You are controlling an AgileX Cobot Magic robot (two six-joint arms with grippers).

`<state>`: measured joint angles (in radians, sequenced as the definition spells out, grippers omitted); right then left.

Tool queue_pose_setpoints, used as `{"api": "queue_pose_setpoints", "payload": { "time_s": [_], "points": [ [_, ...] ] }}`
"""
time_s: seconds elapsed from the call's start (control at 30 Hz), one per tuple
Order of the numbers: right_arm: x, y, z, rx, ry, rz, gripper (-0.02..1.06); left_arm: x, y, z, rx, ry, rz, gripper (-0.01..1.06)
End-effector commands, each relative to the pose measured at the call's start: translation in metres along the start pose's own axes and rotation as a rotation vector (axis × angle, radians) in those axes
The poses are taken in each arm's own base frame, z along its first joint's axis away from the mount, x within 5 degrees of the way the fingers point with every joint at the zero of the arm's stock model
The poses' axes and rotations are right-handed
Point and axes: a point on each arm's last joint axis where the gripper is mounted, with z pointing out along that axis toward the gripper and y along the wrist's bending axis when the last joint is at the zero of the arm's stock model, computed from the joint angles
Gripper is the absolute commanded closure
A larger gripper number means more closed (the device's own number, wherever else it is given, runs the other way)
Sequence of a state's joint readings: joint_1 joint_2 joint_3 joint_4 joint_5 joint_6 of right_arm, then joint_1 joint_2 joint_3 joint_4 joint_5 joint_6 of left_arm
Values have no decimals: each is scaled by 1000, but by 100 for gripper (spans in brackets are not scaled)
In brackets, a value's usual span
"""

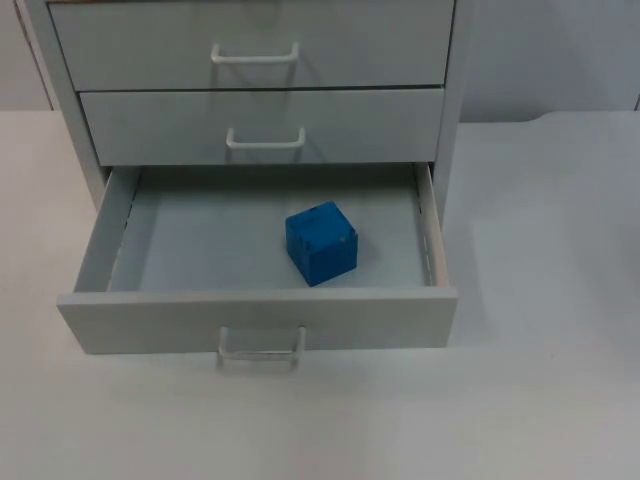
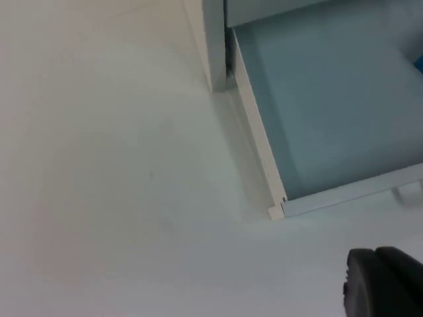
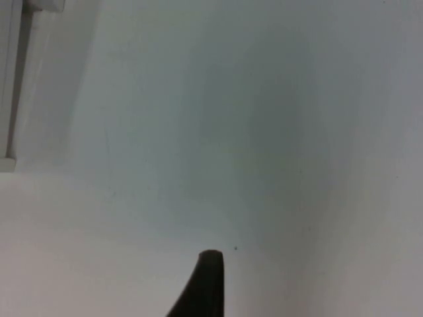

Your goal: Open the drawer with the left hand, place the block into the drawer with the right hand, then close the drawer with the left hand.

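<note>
Resting in open bottom drawer [image 1: 130,240]: blue block [image 1: 321,243] | left gripper [image 2: 383,281] near drawer's corner, right gripper [image 3: 208,284] over bare surface [image 3: 264,132] | finger state: left shut, right cannot tell

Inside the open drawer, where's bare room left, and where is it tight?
The bottom drawer floor is bare left of the blue block, up to the left wall. Right of the block a narrower strip remains. Tightest: between block and drawer front.

Top drawer [image 1: 250,40] cropped above.

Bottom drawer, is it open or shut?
Open: the bottom drawer is pulled out, with the blue block lying on its floor.
</note>
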<state>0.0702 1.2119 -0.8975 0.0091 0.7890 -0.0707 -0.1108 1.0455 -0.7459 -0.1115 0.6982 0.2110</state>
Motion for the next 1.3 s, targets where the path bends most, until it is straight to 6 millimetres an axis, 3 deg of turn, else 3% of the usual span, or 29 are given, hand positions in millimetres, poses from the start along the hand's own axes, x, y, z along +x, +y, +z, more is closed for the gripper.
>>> {"api": "queue_pose_setpoints", "payload": {
  "time_s": [0.0, 0.23, 0.53, 0.73, 0.9, 1.27],
  "points": [
    [1, -1, -2, 3, -3, 8, 23, -1, -5, 4, 25, 2, 28, 105],
    [1, -1, -2, 2, -4, 9, 23, -4, -61, 34, 121, 46, 375, 105],
    [1, -1, -2, 5, -4, 15, 23, 14, -130, 81, 14, 105, 893, 105],
    [1, -1, -2, 5, -4, 15, 23, 22, -149, 104, -30, 95, 996, 105],
    [1, -1, -2, 5, -4, 15, 23, 28, -164, 127, 47, 61, 1058, 105],
    [1, -3, -2, 25, -3, -5, 23, 41, -171, 156, 51, 83, 1075, 105]
  ]
}}
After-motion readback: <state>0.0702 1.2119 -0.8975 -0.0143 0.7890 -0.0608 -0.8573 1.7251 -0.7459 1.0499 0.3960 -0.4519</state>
